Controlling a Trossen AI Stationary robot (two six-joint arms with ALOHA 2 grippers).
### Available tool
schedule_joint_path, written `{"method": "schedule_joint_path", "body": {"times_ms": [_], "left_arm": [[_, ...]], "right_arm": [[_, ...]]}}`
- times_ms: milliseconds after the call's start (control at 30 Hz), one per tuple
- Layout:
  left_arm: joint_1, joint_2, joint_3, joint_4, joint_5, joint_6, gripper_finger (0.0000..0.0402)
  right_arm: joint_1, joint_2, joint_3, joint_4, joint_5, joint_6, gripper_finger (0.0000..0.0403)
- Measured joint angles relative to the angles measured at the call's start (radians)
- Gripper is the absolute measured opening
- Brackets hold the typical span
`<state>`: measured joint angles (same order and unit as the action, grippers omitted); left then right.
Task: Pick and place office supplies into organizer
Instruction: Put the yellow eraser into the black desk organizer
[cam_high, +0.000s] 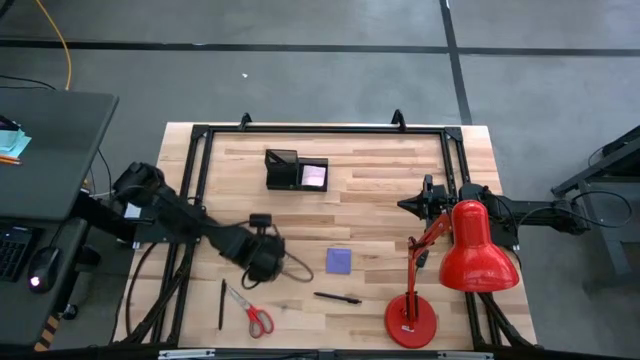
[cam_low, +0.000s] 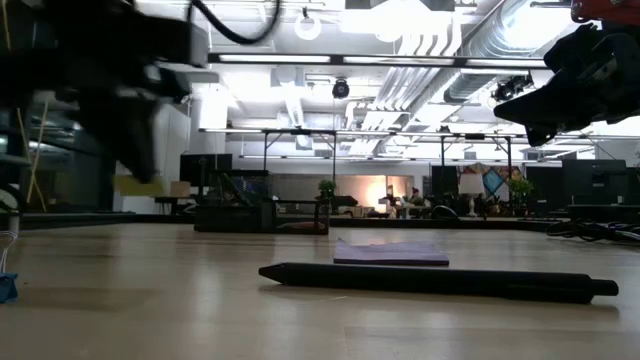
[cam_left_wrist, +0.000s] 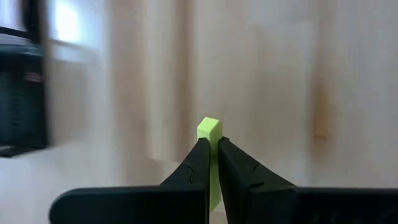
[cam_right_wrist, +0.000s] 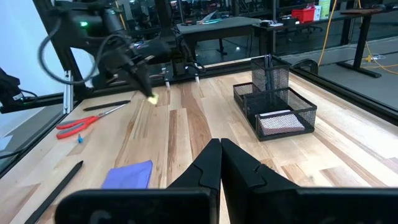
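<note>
Organizer holds a pink pad – left jaws pinch a yellow piece, right jaws closed, empty

A: High view gives you the whole table straight down; low view sits at tabletop height, close behind a pen.

B: Your wrist views look past their own fingers; the right one shares the organizer with overhead.
</note>
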<state>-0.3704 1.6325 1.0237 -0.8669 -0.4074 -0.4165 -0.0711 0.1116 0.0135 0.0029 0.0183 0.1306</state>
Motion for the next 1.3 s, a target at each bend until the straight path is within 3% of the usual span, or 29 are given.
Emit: {"method": "schedule_joint_path", "body": {"times_ms": [333,600,767,933,1133,1300], "left_arm": [[0.228,-0.009,0.0,0.074,-0.054,0.183,0.0],[0.42,-0.093,-0.062,0.165,0.031,0.326,0.0],[0.526,-0.15,-0.07,0.214,0.032,0.436,0.0],[0.651,-0.167,-0.07,0.283,0.163,0.534,0.0],[0.788,-0.168,-0.071,0.321,0.192,0.633,0.0],[0.872,-0.168,-0.071,0.333,0.291,0.649,0.0]], "right_arm": [[0.0,0.0,0.0,0.0,0.0,0.0,0.0003],[0.0,0.001,0.0,0.001,0.0,0.0,0.0002],[0.0,0.001,0.0,0.0,0.0,0.0,0.0002],[0.0,0.0,0.0,0.001,0.0,0.0,0.0002],[0.0,0.0,0.0,0.0,0.0,0.0,0.0002],[0.0,0.0,0.0,0.0,0.0,0.0,0.0002]]}}
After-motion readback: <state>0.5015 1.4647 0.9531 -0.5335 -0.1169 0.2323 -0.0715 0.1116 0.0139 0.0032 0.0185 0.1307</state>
